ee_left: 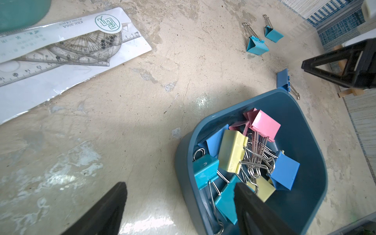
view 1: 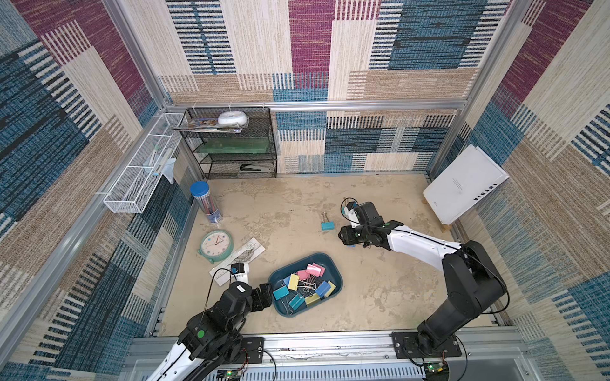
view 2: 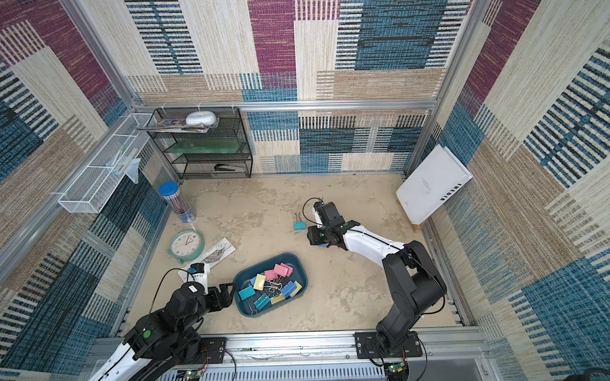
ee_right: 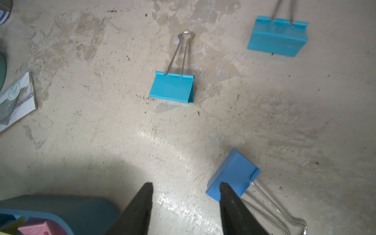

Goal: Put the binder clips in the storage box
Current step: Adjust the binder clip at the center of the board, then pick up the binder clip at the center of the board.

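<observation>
At the box (view 1: 298,262), my left fingers (ee_left: 114,203) stand apart. My right fingers (ee_right: 140,207), also apart, sit beside a blue clip (ee_right: 234,173).

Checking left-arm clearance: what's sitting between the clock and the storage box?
A packaged ruler set, beside the clock. From it to the storage box the table is bare. Both top views show it, and the left wrist view confirms the bare stretch.

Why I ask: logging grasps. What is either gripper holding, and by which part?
Nothing is held. The right gripper is open beside a blue folding binder clip on the table; the left gripper is open.
</observation>
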`<state>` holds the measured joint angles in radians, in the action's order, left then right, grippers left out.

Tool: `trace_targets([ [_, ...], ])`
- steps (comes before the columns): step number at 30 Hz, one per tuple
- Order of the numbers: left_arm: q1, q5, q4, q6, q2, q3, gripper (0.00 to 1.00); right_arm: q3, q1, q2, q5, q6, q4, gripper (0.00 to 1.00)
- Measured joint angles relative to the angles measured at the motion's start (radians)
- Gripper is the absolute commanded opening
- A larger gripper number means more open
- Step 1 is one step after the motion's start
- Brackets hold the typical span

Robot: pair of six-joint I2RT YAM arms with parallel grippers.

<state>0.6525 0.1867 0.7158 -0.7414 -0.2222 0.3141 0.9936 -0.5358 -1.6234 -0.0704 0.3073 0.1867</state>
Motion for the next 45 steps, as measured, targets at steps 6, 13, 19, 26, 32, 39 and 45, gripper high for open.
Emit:
trace_targets([
  [6,0.000,0.000,0.000,-0.003,0.000,0.000,0.86,-0.037,0.004,0.008,-0.014,-0.016,-0.006,0.00],
  [13,0.000,0.000,0.000,-0.006,-0.001,0.000,0.86,-0.069,0.003,-0.048,-0.016,-0.011,0.002,0.00],
  [19,0.000,0.001,0.000,-0.006,-0.006,0.000,0.86,-0.020,0.004,-0.120,0.025,-0.018,0.003,0.00],
  [26,0.000,0.002,0.000,-0.007,-0.008,0.000,0.87,0.127,0.050,-0.259,0.095,-0.048,0.013,0.00],
  [32,0.000,0.002,0.000,-0.010,-0.010,0.000,0.87,0.209,0.133,-0.269,0.117,-0.083,0.034,0.05],
  [39,0.000,0.002,0.000,-0.010,-0.010,0.000,0.87,0.130,0.146,-0.110,0.072,-0.126,0.023,0.81],
  [45,0.000,0.001,0.000,-0.010,-0.010,0.000,0.87,0.097,0.156,-0.084,0.162,-0.193,0.031,0.88],
])
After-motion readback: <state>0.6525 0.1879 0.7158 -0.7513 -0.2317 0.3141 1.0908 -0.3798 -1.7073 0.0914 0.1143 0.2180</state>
